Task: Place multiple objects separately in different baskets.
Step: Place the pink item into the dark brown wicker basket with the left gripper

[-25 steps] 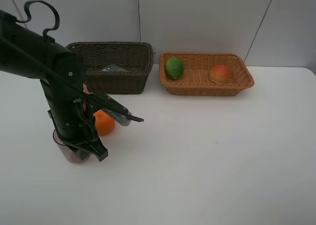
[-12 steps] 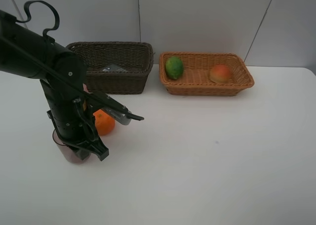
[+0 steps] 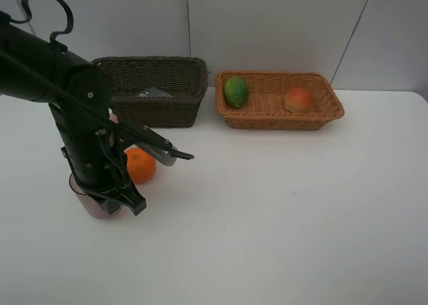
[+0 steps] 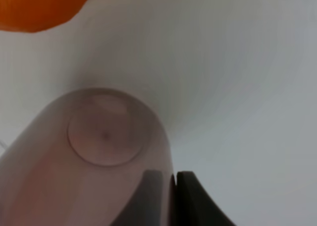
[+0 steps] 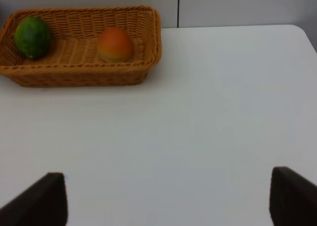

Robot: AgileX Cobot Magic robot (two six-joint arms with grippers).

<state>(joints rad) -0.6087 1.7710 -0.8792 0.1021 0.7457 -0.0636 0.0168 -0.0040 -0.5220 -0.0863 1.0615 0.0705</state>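
Observation:
My left gripper [image 4: 171, 179] is shut on the rim of the translucent mauve cup [image 4: 106, 137], one finger inside the wall and one outside. In the high view the left arm covers most of the cup [image 3: 90, 203] at the table's left. The orange [image 3: 141, 165] lies just right of it, apart from the cup. The green lime [image 3: 235, 91] and the red-orange fruit [image 3: 298, 99] lie in the light tan basket [image 3: 281, 121]. A light grey object [image 3: 154, 92] lies in the dark brown basket [image 3: 157, 114]. My right gripper [image 5: 171, 198] is open over bare table, nothing between its fingers.
The two baskets stand side by side at the back, against the grey wall. White tabletop [image 3: 287, 218] stretches across the middle and right. The left arm [image 3: 80, 118] stands tall in front of the dark basket's left end.
The left arm has shifted slightly up, taking the cup with it. The orange, the baskets and their contents have not moved.

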